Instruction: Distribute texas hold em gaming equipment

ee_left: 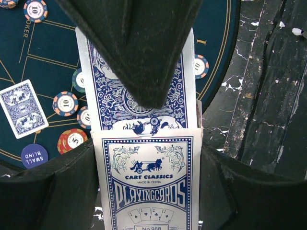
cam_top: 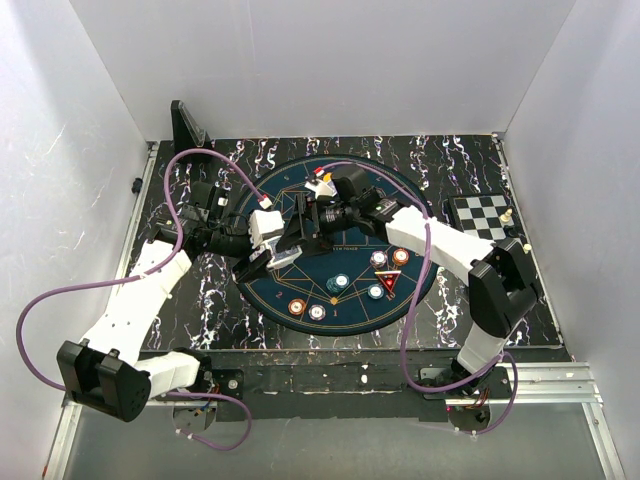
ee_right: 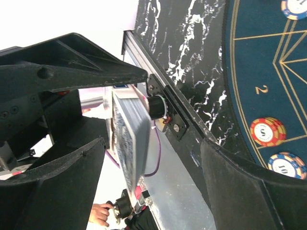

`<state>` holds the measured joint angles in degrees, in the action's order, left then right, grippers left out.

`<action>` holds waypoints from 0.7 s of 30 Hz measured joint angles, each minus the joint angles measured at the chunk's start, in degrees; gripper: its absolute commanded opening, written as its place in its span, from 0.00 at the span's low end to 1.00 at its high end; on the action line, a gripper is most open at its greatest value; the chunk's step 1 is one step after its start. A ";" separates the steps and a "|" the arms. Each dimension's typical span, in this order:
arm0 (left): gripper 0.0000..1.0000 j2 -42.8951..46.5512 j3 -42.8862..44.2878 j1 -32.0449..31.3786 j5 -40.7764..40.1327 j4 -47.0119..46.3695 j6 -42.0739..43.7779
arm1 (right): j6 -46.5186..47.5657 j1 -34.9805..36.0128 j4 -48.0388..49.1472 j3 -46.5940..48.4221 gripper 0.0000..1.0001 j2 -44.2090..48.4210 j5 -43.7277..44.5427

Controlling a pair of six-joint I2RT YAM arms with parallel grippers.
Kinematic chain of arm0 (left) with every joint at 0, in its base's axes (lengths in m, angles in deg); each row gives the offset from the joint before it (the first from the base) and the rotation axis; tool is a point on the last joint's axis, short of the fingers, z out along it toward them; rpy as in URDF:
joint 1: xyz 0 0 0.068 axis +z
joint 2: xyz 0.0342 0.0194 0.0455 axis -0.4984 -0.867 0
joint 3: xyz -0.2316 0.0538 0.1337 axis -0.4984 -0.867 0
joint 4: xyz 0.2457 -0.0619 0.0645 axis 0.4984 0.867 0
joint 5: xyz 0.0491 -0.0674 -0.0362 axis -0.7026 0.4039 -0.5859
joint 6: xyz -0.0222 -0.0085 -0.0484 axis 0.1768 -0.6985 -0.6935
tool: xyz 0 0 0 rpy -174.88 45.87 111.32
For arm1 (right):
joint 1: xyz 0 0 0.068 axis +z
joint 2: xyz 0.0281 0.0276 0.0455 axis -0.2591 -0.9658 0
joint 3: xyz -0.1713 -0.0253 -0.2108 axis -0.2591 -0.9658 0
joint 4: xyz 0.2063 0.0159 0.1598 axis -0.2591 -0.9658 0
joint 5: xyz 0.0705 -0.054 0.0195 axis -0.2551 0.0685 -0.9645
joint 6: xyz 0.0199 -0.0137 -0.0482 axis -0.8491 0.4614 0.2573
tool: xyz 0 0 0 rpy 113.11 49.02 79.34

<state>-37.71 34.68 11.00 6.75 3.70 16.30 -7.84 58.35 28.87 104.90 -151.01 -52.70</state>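
Your left tool (ee_left: 148, 160) is clamped on the card box (ee_left: 148, 201), with cards (ee_left: 175, 112) poking out toward your right tool. Your right tool (ee_right: 153, 143) stands spread around those cards, one finger seemingly touching them. Beyond, poker chips (cam_top: 342, 281) and the triangular marker (cam_top: 387, 284) lie toward 5 o'clock on the mat (cam_top: 300, 180) on the bench (cam_top: 460, 170).

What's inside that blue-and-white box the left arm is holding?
Blue-backed playing cards stick out of the open box, gripped by the left tool. The box front hides how many are inside, and a black finger covers the cards' top.
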 measured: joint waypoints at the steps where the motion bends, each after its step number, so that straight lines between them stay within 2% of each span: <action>1: 0.13 0.00 0.00 0.00 0.00 0.00 0.00 | -0.57 0.26 0.68 0.00 0.83 -0.13 -0.04; 13: 0.12 0.00 0.00 0.00 0.00 -0.20 -0.09 | -4.68 1.05 6.91 -1.49 0.55 -0.94 -1.18; 21: 0.11 0.00 0.00 -0.02 -0.20 -0.24 -0.57 | -5.42 0.00 7.48 -2.86 0.53 -0.52 -1.29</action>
<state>-37.71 34.68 10.97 6.56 3.46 15.73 -13.26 58.35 36.35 102.03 -151.53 -53.99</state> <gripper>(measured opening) 0.654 0.543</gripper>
